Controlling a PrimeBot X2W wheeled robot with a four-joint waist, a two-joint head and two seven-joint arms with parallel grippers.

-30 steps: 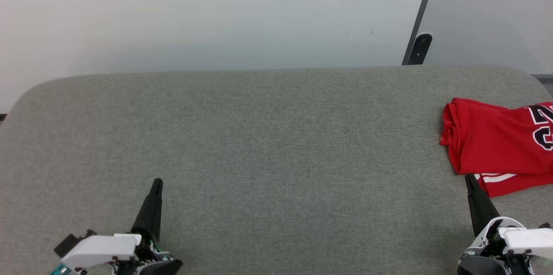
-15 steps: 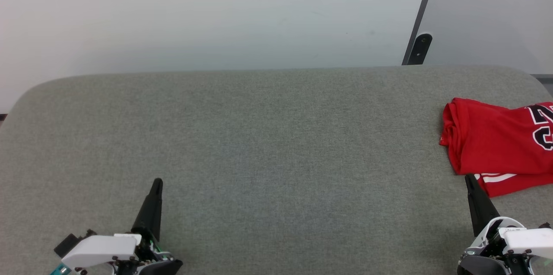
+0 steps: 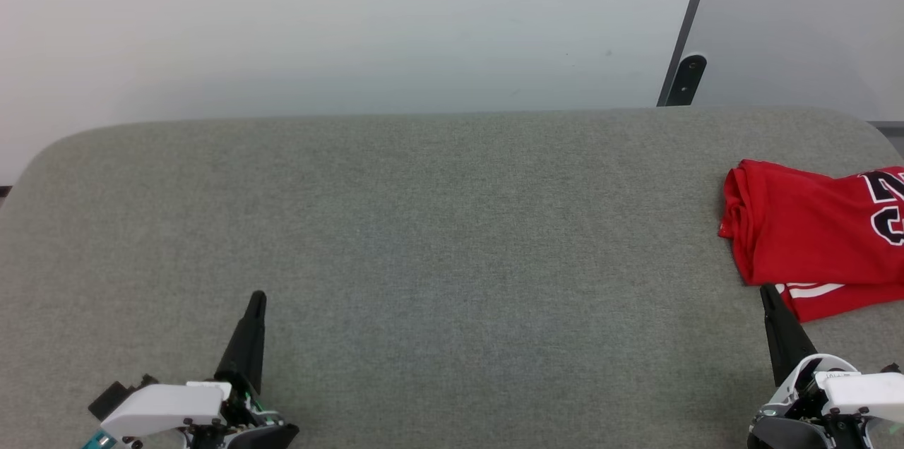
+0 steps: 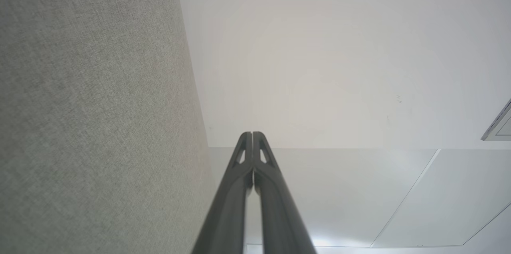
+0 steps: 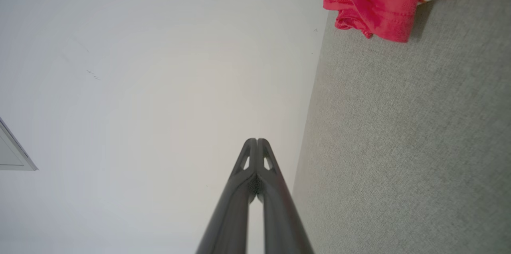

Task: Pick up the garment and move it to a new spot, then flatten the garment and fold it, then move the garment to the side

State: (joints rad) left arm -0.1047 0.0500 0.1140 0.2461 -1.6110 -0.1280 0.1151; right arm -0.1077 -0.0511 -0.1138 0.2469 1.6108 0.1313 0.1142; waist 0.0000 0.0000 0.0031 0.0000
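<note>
Garment [image 3: 812, 230]: red jersey, folded into a compact stack. It lies at the far right of the grey fabric-covered table [image 3: 452, 237] and runs off the right edge of the head view. Part of a black, white-outlined number shows on the top face. A strip of red-and-white stripe trim sticks out from under the near edge. The left end of the stack is a bunched fold.

Right gripper [image 3: 765, 292]: low right in the head view, fingers pressed together, nothing between them. The tip sits at the garment's near-left corner, just beside the stripe trim; can't tell from this view whether it touches the cloth. In the right wrist view the garment corner is at upper right, well apart from the closed tips, which point past the table edge at the pale surface [image 3: 353, 25] beyond.

Left gripper [image 3: 257, 299]: low left over bare table, fingers fully together, empty. It is well apart from the garment, with most of the table's width between them. In the left wrist view the tips meet with no gap.
</note>
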